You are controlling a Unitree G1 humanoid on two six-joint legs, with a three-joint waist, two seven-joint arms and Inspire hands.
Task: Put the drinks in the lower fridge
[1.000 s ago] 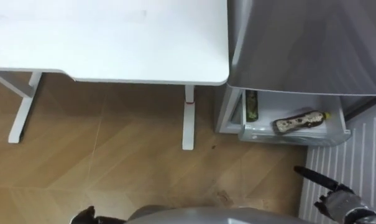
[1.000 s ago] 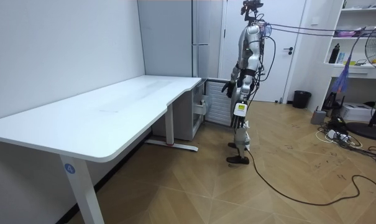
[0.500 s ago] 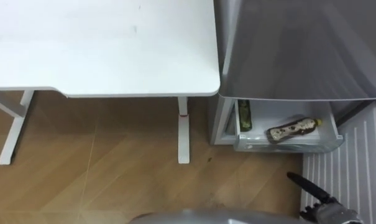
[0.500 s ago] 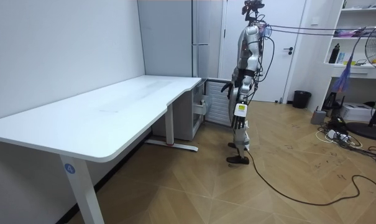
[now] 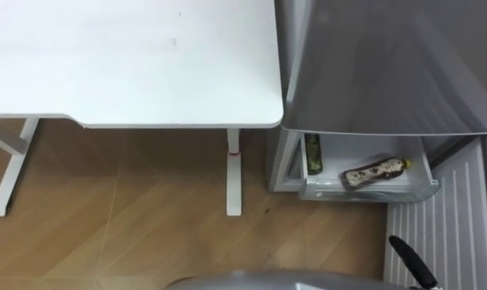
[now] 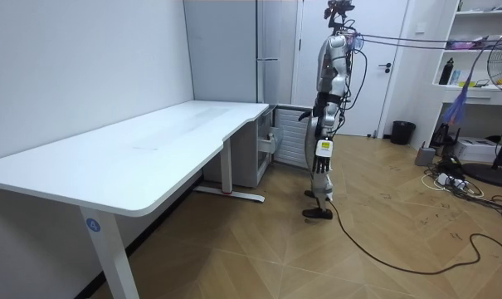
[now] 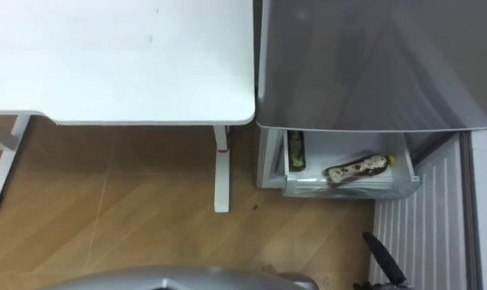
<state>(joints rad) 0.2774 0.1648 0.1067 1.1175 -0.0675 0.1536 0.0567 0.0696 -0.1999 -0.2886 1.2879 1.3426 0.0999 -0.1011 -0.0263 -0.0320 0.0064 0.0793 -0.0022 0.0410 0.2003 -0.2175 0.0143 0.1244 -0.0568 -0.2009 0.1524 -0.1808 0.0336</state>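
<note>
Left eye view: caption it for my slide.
A brown bottle and a green bottle sit in the open fridge drawer.

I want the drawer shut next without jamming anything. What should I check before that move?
1. Is the drawer pulled out of the fridge? Ok.
2. Is the green bottle inside the drawer? Ok, it lies at the left end.
3. Is the yellow-capped bottle inside? Ok, it lies slantwise.
4. Do both lie below the rim, so that the drawer can slide in? Cannot tell.
5. Is the door swung open, off to the drawer's right? Ok.
6. Is the right hand free to push? Cannot tell; it sits at the view's lower edge.
</note>
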